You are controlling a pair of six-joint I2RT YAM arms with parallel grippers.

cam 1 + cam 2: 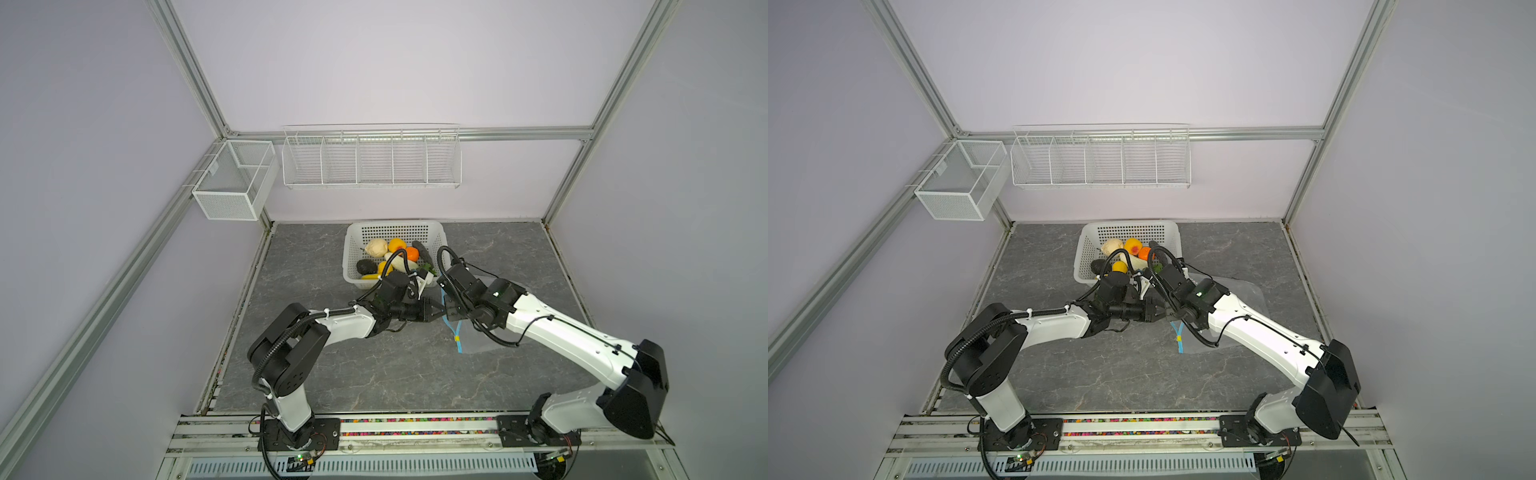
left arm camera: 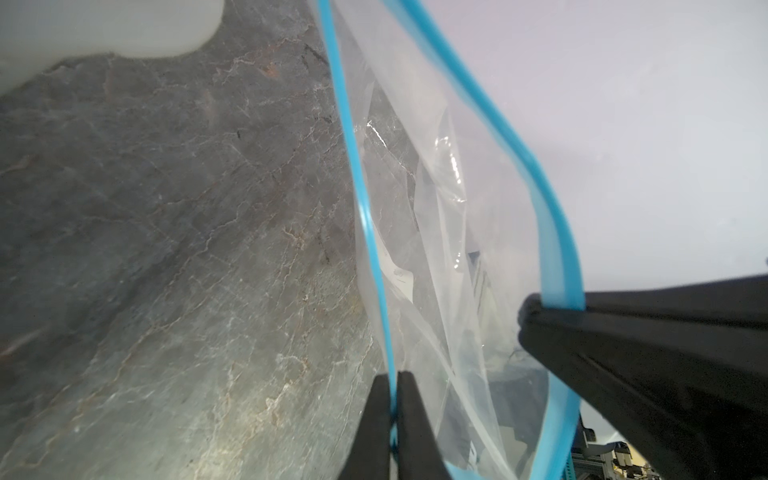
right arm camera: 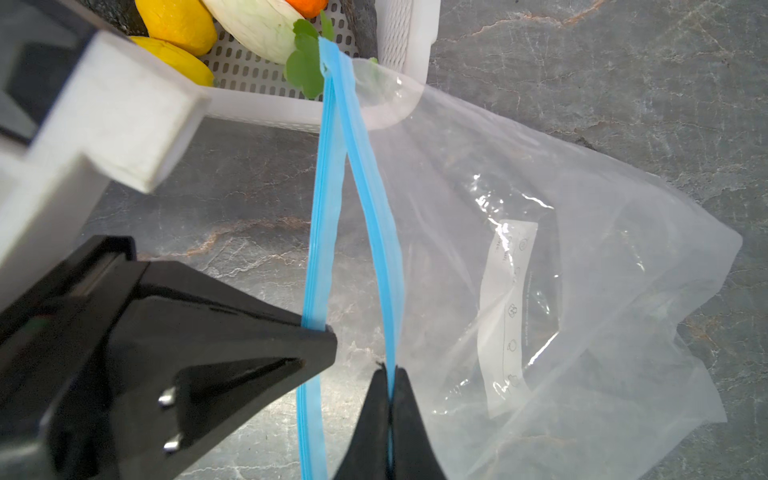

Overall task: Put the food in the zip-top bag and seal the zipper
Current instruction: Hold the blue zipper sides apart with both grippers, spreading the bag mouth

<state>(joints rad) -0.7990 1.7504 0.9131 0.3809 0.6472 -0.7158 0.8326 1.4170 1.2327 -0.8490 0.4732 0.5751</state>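
Two arms hold open the mouth of the empty-looking zip-top bag (image 3: 582, 249), which lies on the bench (image 1: 374, 374) just beside the near corner of the white basket (image 1: 390, 230). The left pincer (image 2: 392, 390) is clenched on the zipper (image 3: 376, 216) lip away from the bag's body. The right pincer (image 3: 390, 382) is clenched on the body-side lip, with a narrow slit between them. The mouth's long axis runs from the basket's corner, which its far end reaches, straight away from the basket to the yellow slider tab (image 1: 457, 338). The food (image 1: 397, 245) sits in the basket, beyond that far end and seemingly about equally near both arms. A pale label strip (image 3: 511, 311) in the bag carries small icons and print too fine to read.
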